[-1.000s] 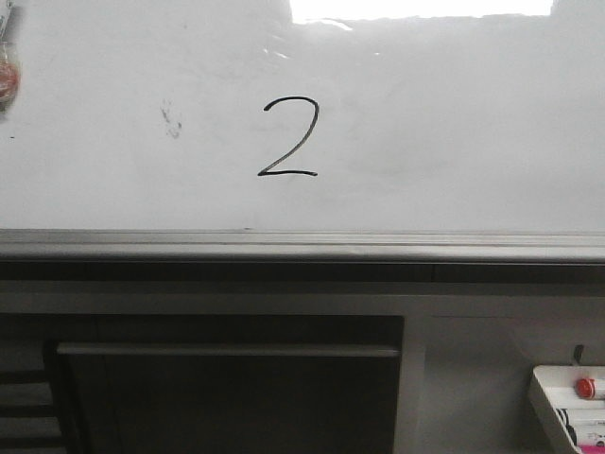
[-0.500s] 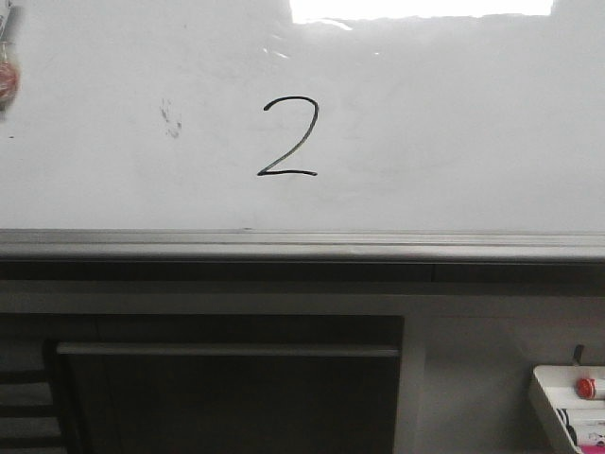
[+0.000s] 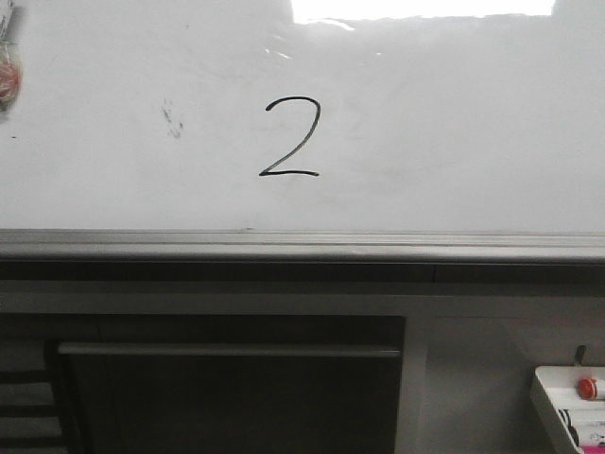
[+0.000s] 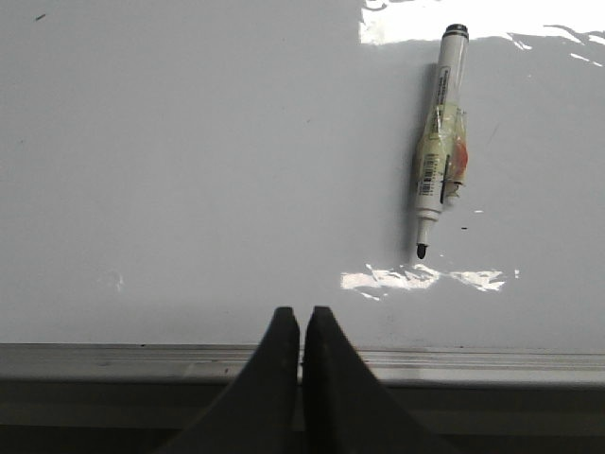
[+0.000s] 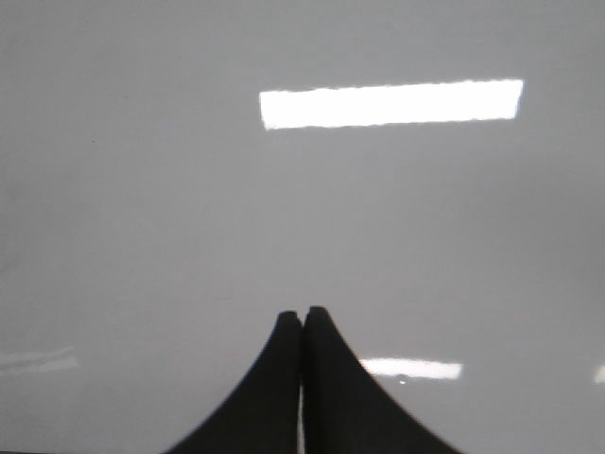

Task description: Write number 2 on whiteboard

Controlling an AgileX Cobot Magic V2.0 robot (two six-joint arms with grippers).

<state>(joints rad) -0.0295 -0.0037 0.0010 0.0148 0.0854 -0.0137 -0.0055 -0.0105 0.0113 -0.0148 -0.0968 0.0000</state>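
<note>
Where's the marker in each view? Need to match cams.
Front: marker barely visible at the far left edge, on the whiteboard.
Left wrist: marker lies on the board, uncapped, ahead of the shut jaws.
Right wrist: not in view.
Shared landmark: glossy whiteboard surface.

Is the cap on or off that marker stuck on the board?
Off. The marker shows its bare black tip against the whiteboard; no cap covers it.

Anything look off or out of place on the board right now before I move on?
One thing: an uncapped marker sits on the whiteboard in the left wrist view, tip bare, held by neither arm. A small dark smudge lies left of the number 2. The digit itself looks clean.
</note>
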